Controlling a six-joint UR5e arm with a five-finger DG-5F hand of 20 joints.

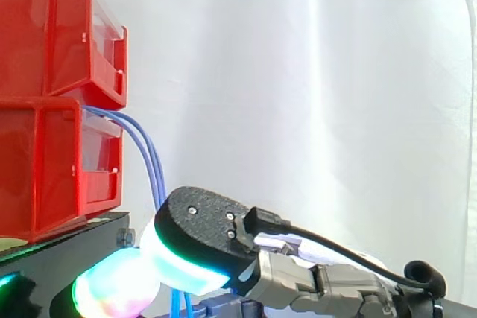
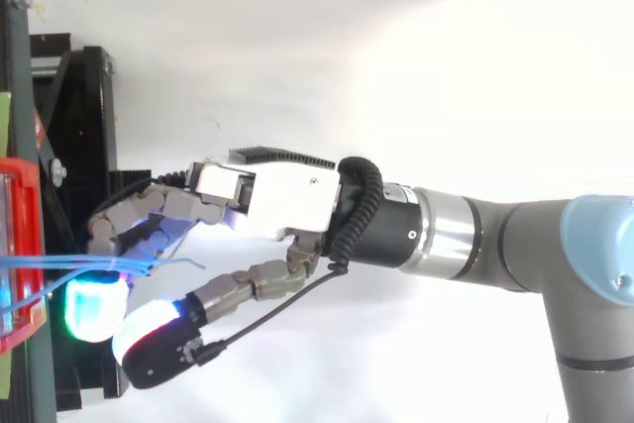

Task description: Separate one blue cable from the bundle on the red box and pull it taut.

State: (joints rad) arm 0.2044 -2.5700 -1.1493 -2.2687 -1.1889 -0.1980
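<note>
- Two red bins of glossy plastic are seen stacked at the left of the side view, the upper bin [image 1: 45, 27] resting on the lower bin [image 1: 45, 169]. Both are box-shaped with clear front panels.
- One black stand [image 1: 67, 247] is seen beneath them, with a flat, hard-edged top.
- The blue cables [image 1: 151, 161] are thin, smooth and round. At least two strands can be counted where they leave the gap between the bins, left of centre, and arc down to the bottom edge, passing behind a fingertip.
- In the top view the same strands run in from the left edge, level with the red bin, and enter the curled fingers. One loose end pokes out just right of them.
- One hand [image 2: 277, 195] is seen left of centre in the top view, with a white and grey casing. Its fingers are curled about the blue cables; which strands are held cannot be told.
- Two thick, rounded fingertips [image 1: 179, 262] glow at lower left, one white-cyan with a black back, one green and magenta.
- One grey metal arm [image 2: 515, 245] enters from the right edge.
- One white curtain [image 1: 313, 94] hangs in soft folds behind.
</note>
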